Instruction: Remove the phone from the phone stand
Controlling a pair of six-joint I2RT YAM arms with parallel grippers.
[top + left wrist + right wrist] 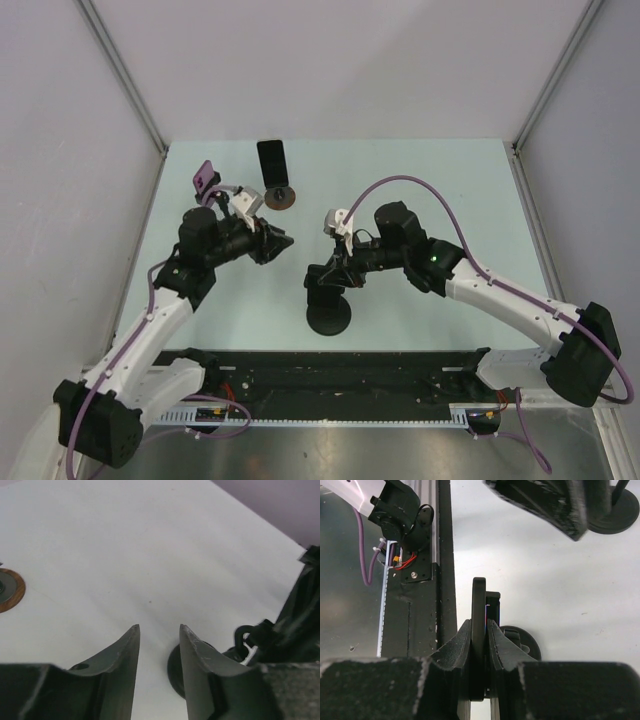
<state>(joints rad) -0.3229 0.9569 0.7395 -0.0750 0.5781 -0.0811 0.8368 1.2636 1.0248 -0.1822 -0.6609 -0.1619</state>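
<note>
One phone [271, 160] shows plainly, dark, at the far side of the table [420, 170], just behind one brown-rimmed disc [283, 197]; whether it leans on the disc or lies flat I cannot tell. One black stand [329, 318] with a round foot sits nearer, between the two arms. The right gripper [479, 629] is clamped on a thin plate [479, 600] above that foot, seen edge-on. The left gripper [159, 627] hangs near the disc, jaws apart, holding nothing.
</note>
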